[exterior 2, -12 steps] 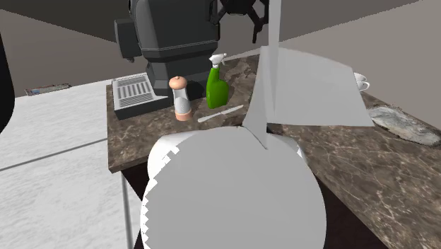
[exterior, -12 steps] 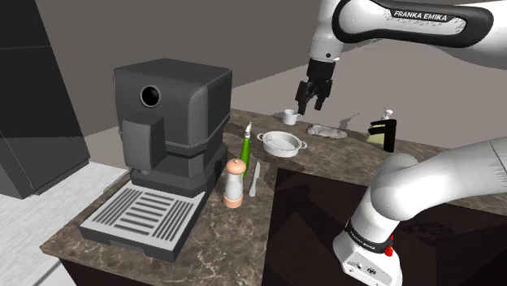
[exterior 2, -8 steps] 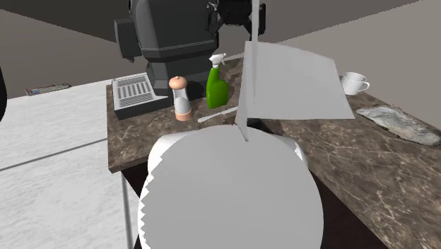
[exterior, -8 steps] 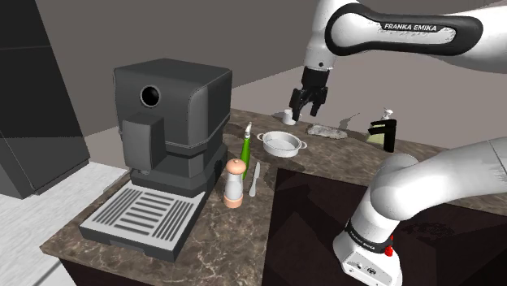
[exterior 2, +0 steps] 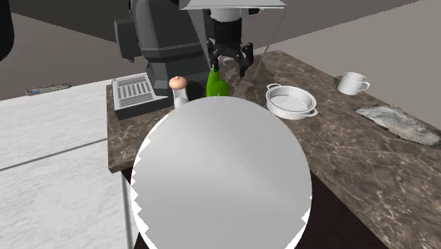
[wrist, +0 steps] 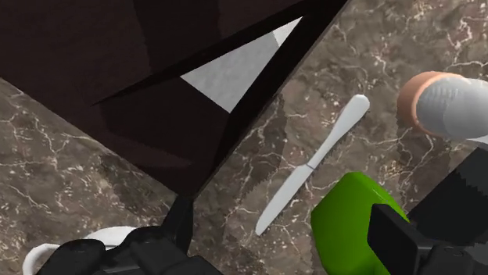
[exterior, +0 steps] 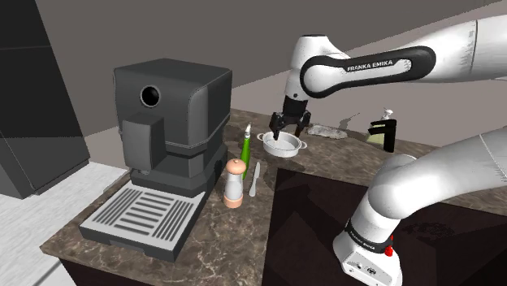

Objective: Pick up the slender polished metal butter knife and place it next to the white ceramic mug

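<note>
My tool (exterior: pixel 290 130) has swung away from the mug (exterior 2: pixel 351 83) and now hangs, fingers spread and holding nothing, high beside the white two-handled pan (exterior: pixel 281 145). The butter knife (exterior: pixel 254 179) lies flat on the table (exterior: pixel 341 148), untouched, just beside the pepper mill (exterior: pixel 235 182) and near the green bottle (exterior: pixel 245 148).

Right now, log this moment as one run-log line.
tool open, empty | butter knife flat on counter, ungrasped | mug upright, past pan | pick not yet done
</note>
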Action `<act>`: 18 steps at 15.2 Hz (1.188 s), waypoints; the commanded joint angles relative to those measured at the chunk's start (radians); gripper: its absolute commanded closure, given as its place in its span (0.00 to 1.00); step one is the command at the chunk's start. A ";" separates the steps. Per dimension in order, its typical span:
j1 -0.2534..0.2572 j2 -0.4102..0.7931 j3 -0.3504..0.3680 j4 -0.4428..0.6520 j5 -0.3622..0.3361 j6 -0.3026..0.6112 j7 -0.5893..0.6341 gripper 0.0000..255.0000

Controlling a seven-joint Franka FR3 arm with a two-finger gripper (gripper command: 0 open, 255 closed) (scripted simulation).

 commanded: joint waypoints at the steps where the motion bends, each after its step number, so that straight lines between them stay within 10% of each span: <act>1: -0.018 0.049 0.027 -0.029 -0.001 0.097 0.072 0.00; 10: -0.148 0.368 0.156 -0.060 -0.103 0.497 0.435 0.00; 18: -0.277 0.676 0.217 0.029 -0.428 0.707 0.868 0.00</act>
